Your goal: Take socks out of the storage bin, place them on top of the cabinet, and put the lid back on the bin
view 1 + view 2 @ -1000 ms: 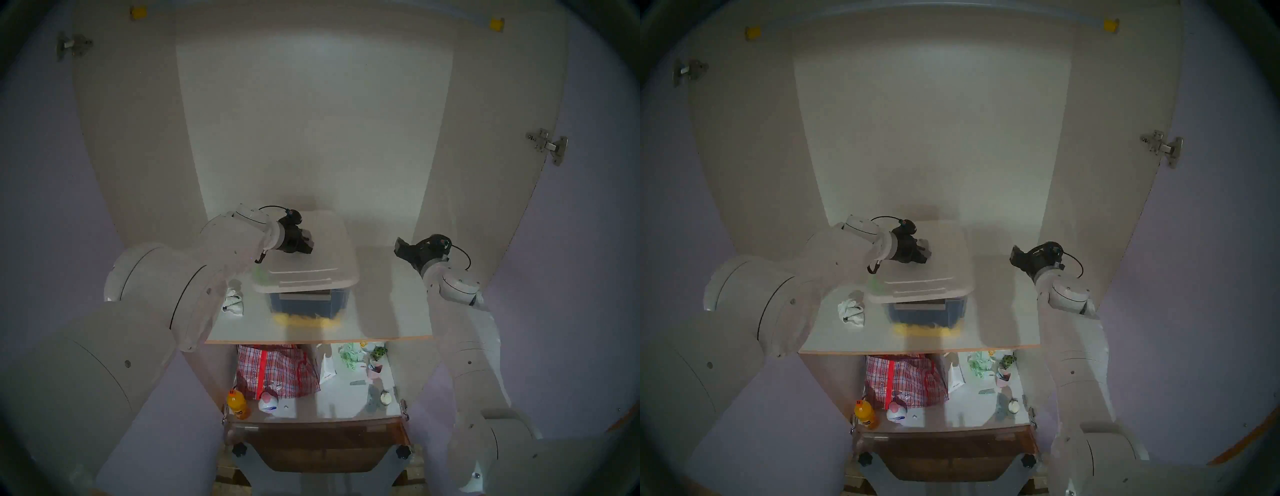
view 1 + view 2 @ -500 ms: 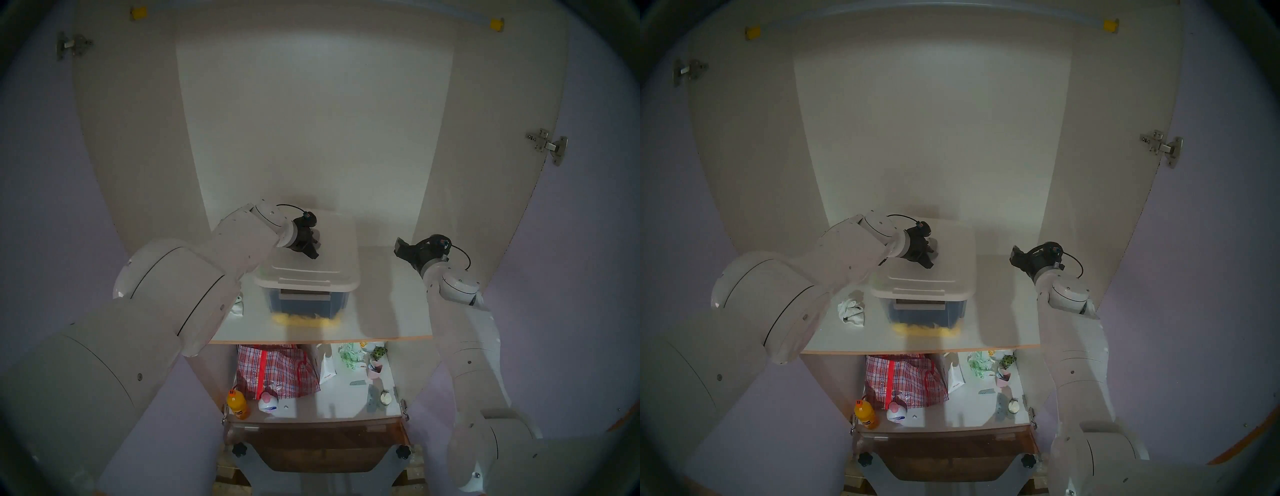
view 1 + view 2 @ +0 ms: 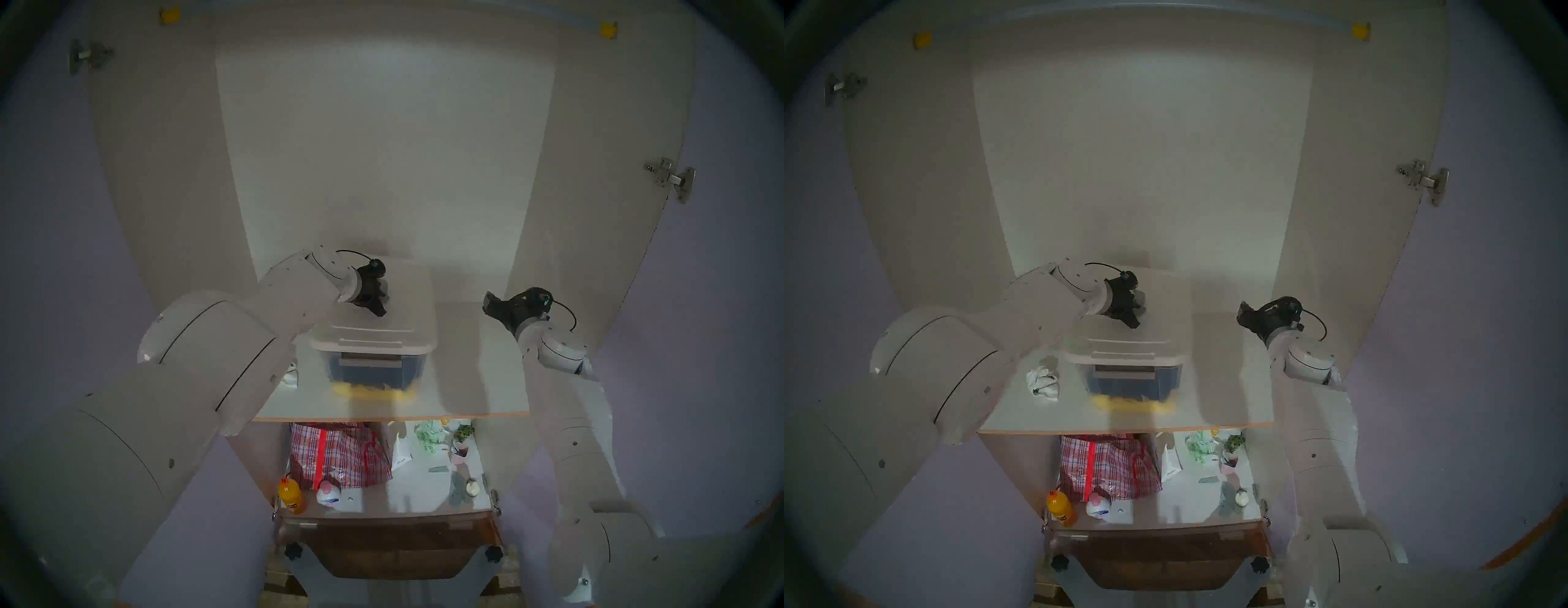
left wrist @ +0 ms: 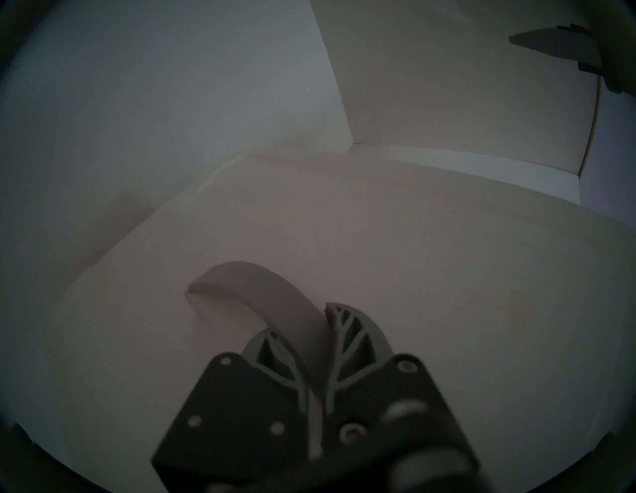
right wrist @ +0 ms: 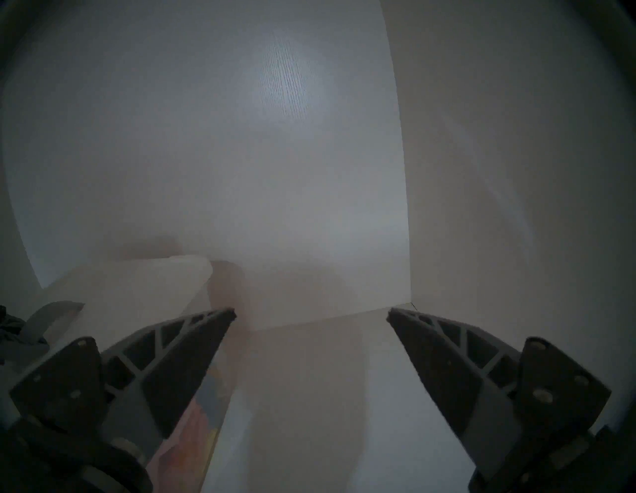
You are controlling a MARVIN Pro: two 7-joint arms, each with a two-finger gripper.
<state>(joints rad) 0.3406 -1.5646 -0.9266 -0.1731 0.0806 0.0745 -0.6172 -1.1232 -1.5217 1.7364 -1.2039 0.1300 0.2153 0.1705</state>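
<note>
At the centre of the head view the lid [image 3: 384,303] lay on the storage bin [image 3: 373,369], which stood on the white shelf board [image 3: 475,382] of the cabinet [image 3: 382,148]. The left gripper [image 4: 315,330] was clenched on the lid's grey handle [image 4: 261,296], low in the middle of the left wrist view, one finger on each side of the arched strap. The socks [image 3: 1043,382] lay on the shelf just left of the bin, apart from it, partly hidden by the left arm in the left-eye picture. The right gripper [image 5: 311,315] hung released at centre right, its jaws spread wide over bare shelf, well clear of the bin
</note>
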